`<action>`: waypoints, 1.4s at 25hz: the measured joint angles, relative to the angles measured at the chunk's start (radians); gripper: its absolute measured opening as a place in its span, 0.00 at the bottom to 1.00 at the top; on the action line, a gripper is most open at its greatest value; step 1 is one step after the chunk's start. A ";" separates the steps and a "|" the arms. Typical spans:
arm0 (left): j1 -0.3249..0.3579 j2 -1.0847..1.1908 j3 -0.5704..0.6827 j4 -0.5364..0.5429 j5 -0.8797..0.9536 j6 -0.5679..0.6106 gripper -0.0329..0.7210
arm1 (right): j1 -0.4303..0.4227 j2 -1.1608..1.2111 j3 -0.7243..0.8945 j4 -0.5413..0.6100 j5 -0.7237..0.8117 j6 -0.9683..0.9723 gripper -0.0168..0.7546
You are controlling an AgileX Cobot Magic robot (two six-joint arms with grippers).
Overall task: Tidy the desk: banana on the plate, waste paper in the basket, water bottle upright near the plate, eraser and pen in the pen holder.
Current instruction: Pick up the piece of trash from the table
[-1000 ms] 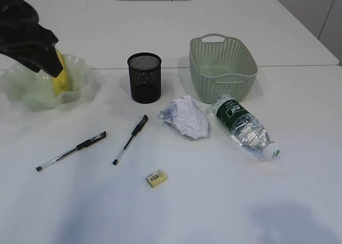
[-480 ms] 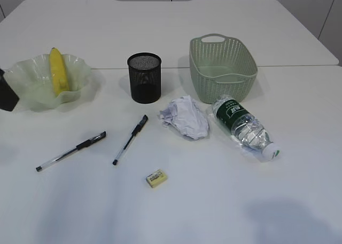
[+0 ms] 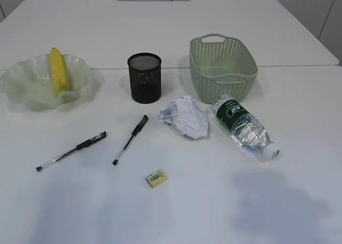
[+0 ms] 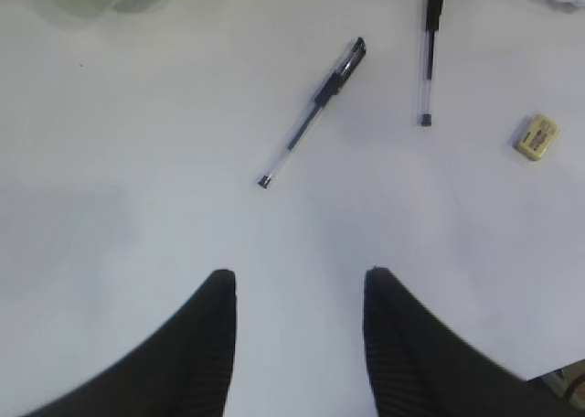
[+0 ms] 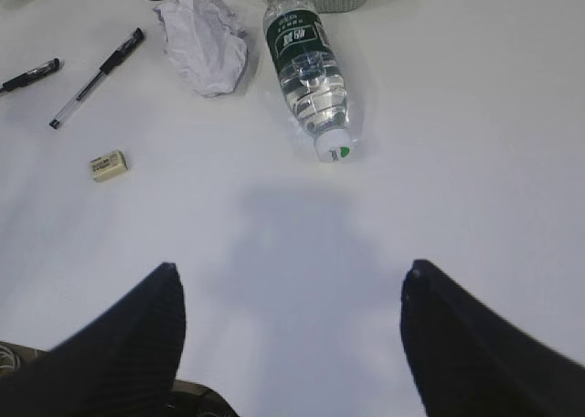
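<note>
- Yellow curved banana (image 3: 58, 71) with dark tips lying inside translucent pale green glass plate (image 3: 24, 83) with wavy ruffled rim, at far left of large plain white desk (image 3: 176, 212); seam running across tabletop behind plate
- Black metal mesh pen holder (image 3: 144, 77) standing upright between plate and sage-green oval plastic basket (image 3: 223, 67) with woven-pattern perforated walls; apart from both
- Crumpled white waste paper (image 3: 185, 116) on desk in front of basket, just beside small clear plastic water bottle (image 3: 242, 128) with dark green label; bottle lying on its side, white cap pointing toward near edge, base close to basket wall
- Two clear-barrelled pens with black caps flat on desk: left pen (image 3: 71, 151) slanted, well in front of plate; right pen (image 3: 130, 139) slanted in front of pen holder; not touching each other
- Tiny pale yellow rectangular eraser (image 3: 156, 177) with printed label lying alone on desk, nearer than right pen, near its tip
- Left gripper (image 4: 297, 289) hovering over bare desk, black ribbed fingers (image 4: 215, 335) parted, nothing between them; both pens and eraser visible beyond it in left wrist view
- Right gripper (image 5: 292, 284) hovering over bare desk, fingers spread wide, nothing held; bottle, waste paper, eraser and pens lying beyond it in right wrist view
- Neither gripper visible in exterior view
</note>
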 joint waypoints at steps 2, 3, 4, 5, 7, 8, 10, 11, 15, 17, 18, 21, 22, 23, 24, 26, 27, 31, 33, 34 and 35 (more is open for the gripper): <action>0.000 -0.027 0.000 0.000 0.002 -0.008 0.47 | 0.000 0.041 -0.029 0.015 -0.012 -0.012 0.73; 0.000 -0.038 0.000 0.000 0.002 -0.008 0.47 | 0.006 0.066 -0.045 0.023 -0.021 -0.021 0.72; 0.000 -0.043 0.000 0.000 0.004 -0.010 0.47 | 0.013 0.094 -0.060 0.027 -0.030 -0.026 0.72; 0.000 -0.050 0.000 0.000 0.004 -0.010 0.47 | 0.021 0.119 -0.080 0.033 -0.033 -0.031 0.72; 0.000 -0.054 0.000 0.000 0.009 -0.010 0.47 | 0.037 0.192 -0.126 0.042 -0.034 -0.042 0.72; 0.000 -0.056 0.000 0.000 0.011 -0.010 0.47 | 0.048 0.226 -0.147 0.045 -0.034 -0.048 0.72; 0.000 -0.056 0.000 0.000 0.013 -0.010 0.47 | 0.071 0.313 -0.207 0.046 -0.038 -0.053 0.72; 0.000 -0.058 0.000 0.000 0.013 -0.010 0.47 | 0.090 0.359 -0.234 0.046 -0.040 -0.057 0.72; 0.000 -0.058 0.000 -0.007 0.015 -0.012 0.47 | 0.200 0.529 -0.387 0.020 -0.051 -0.064 0.72; 0.000 -0.058 0.000 -0.019 0.015 -0.012 0.47 | 0.260 0.634 -0.476 -0.018 -0.059 -0.045 0.72; 0.000 -0.058 0.000 -0.021 0.015 -0.012 0.47 | 0.288 0.689 -0.512 -0.041 -0.059 -0.034 0.72; 0.000 -0.058 0.000 -0.021 0.015 -0.012 0.48 | 0.351 0.845 -0.636 -0.077 -0.057 -0.016 0.72; 0.000 -0.058 0.000 -0.023 0.015 -0.012 0.49 | 0.369 0.889 -0.670 -0.079 -0.056 -0.013 0.72; 0.000 -0.058 0.000 -0.023 0.015 -0.012 0.49 | 0.382 0.939 -0.710 -0.081 -0.053 -0.012 0.72; 0.000 -0.058 0.000 -0.023 0.015 -0.012 0.50 | 0.395 0.988 -0.748 -0.084 -0.050 -0.009 0.72; 0.000 -0.058 0.000 -0.023 0.015 -0.012 0.50 | 0.408 1.072 -0.813 -0.092 -0.043 -0.009 0.72; 0.000 -0.058 0.000 -0.023 0.015 -0.012 0.51 | 0.411 1.115 -0.845 -0.094 -0.039 -0.009 0.72; 0.000 -0.058 0.000 -0.040 0.013 -0.012 0.51 | 0.413 1.267 -0.948 -0.121 -0.034 0.014 0.72; 0.000 -0.058 0.000 -0.051 0.013 -0.012 0.51 | 0.413 1.335 -0.992 -0.121 -0.024 0.018 0.72; 0.000 -0.058 0.000 -0.060 0.013 -0.012 0.51 | 0.413 1.369 -1.015 -0.119 -0.013 0.018 0.73; 0.000 -0.058 0.000 -0.065 0.013 -0.012 0.51 | 0.413 1.401 -1.037 -0.117 -0.005 0.018 0.74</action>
